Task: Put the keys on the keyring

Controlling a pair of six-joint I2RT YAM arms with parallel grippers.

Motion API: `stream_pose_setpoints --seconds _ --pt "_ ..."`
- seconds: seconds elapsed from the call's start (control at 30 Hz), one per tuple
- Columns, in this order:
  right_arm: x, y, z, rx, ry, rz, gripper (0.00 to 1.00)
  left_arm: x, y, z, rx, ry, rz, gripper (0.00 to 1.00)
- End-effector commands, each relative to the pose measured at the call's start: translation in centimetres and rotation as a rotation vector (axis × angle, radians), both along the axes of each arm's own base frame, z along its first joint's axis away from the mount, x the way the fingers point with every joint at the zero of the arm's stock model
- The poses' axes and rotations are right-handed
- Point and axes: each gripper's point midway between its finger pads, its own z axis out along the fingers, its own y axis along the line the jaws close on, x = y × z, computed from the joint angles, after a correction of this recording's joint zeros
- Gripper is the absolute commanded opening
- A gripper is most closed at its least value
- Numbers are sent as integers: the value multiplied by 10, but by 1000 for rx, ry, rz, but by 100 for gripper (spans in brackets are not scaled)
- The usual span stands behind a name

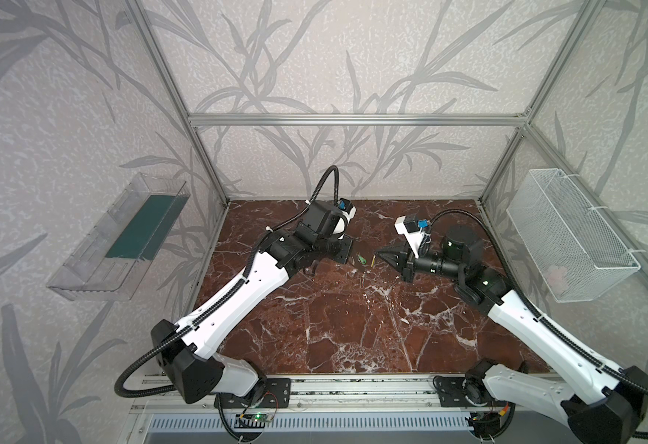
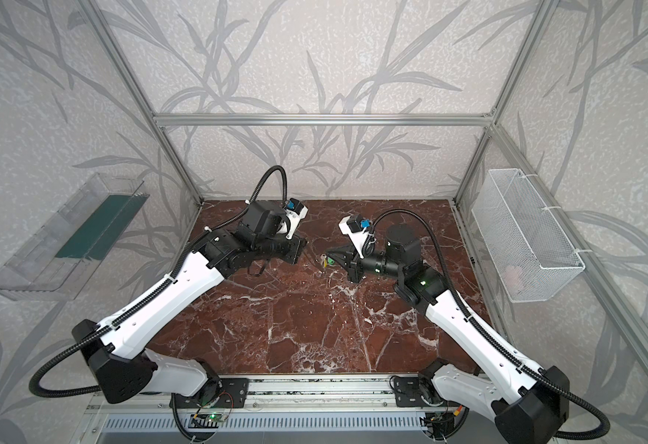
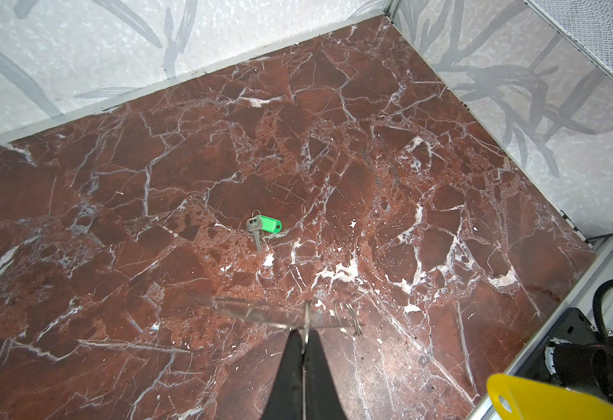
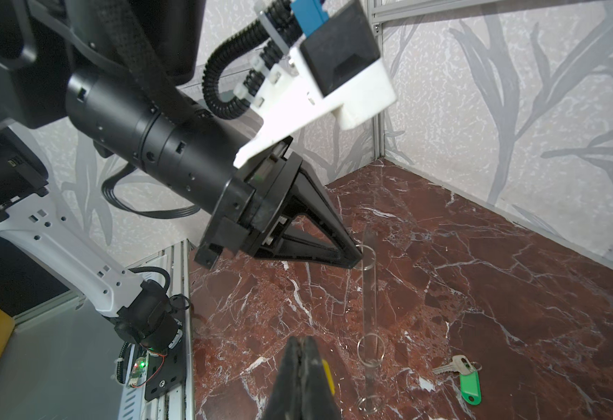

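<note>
L gripper [image 3: 304, 334] is squeezing shut on the keyring [image 3: 254, 312] — a see-through strip w/ wire rings, gripped near one end. R gripper [image 4: 300, 343] is pressing shut too, on what looks like the yellow tag [image 4: 328, 376], w/ only a bit of it peeking out. The green-tag key [image 3: 263, 226] is lying flat on the marble table [image 3: 370, 163], between the two gripper tips. In both top views the L arm [image 1: 253, 280] is hiding its own gripper. A wire basket [image 1: 568, 238] and a clear tray [image 1: 118, 238] are hanging on the side walls — well apart.
</note>
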Motion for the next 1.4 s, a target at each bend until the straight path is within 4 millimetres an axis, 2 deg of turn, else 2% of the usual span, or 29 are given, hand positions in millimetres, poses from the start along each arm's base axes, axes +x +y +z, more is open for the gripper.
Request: stream_pose_setpoints --seconds 0.0,0.23,0.4,0.83,1.37 --pt "7 5 17 41 -10 9 0 -5 -2 25 -45 -83 -29 0" --pt "27 10 9 43 31 -15 0 -10 -9 32 -81 -118 -43 0" --pt "37 11 11 50 50 -24 0 -15 -14 36 -92 -127 -59 0" --pt "41 14 17 58 46 -15 0 -19 -26 36 -92 -138 -85 0" --pt "42 15 14 55 52 -17 0 -24 -33 37 -82 -150 -120 0"
